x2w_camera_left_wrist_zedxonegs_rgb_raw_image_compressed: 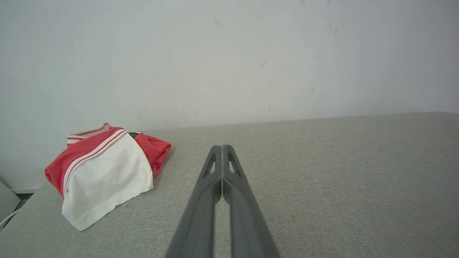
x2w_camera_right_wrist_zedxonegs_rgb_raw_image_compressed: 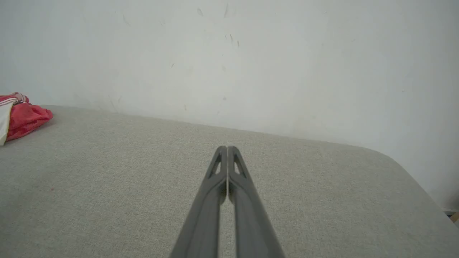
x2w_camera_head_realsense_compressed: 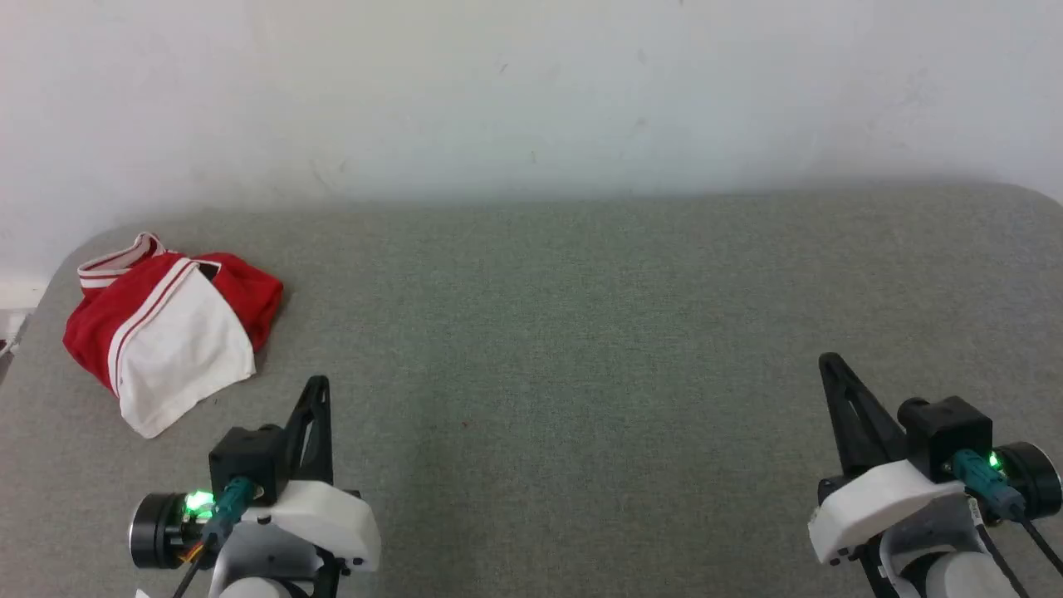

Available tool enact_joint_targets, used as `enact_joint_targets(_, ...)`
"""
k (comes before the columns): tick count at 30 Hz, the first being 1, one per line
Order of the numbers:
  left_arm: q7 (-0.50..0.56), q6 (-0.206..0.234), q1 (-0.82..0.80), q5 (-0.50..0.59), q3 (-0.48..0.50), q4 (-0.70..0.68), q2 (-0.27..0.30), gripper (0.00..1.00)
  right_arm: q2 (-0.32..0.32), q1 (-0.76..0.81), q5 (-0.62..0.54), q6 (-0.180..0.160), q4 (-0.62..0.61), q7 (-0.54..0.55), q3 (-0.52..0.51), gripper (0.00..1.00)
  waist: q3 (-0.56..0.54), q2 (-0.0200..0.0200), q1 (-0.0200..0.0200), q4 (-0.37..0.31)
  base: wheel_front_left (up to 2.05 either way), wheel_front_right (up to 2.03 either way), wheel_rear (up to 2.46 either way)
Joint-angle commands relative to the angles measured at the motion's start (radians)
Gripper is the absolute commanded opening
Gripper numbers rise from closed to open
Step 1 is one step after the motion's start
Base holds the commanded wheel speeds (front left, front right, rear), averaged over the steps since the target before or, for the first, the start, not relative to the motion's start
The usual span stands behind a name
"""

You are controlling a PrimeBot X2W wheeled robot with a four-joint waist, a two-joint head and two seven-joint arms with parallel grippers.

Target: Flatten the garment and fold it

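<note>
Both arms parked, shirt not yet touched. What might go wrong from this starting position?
1. The shirt lies bunched at the table's far left corner, near the rounded edge; a careless pull may drag it off.
2. The right gripper sits far from it, so spreading with both arms likely needs a long reach across.
3. White cloth overlaps red; the left gripper, shut for now, might pinch several layers at once, hindering flattening.

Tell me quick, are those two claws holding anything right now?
Left gripper: shut, holding nothing; the garment lies apart from it.
Right gripper: shut, holding nothing.
</note>
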Motion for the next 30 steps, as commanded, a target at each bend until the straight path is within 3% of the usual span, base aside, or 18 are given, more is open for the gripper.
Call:
enact_joint_targets(1,0.000,0.006,0.002,0.006,0.000,0.002,-0.005,0.00,0.004,0.003,-0.006,-0.001,0.001,0.001,-0.003,0.00,0.000,-0.0002,0.0000,0.000,0.00,0.00,0.00)
enact_joint_targets(26,0.000,0.000,0.000,0.000,0.000,0.000,0.000,0.00,0.000,0.000,0.000,0.000,0.000,0.000,0.000,0.00,0.000,-0.0002,0.0000,0.000,0.00,0.00,0.00)
enact_joint_targets(27,0.000,0.000,0.000,-0.001,0.000,0.000,0.000,1.00,-0.001,0.000,0.001,0.000,0.000,0.000,0.000,1.00,0.000,-0.0002,0.0000,0.000,0.00,0.00,0.00)
enact_joint_targets(30,-0.003,0.002,0.000,-0.002,0.001,0.001,0.001,1.00,-0.001,0.000,0.004,0.000,0.000,-0.003,-0.001,1.00,0.000,-0.0002,0.0000,0.000,0.00,0.00,0.00)
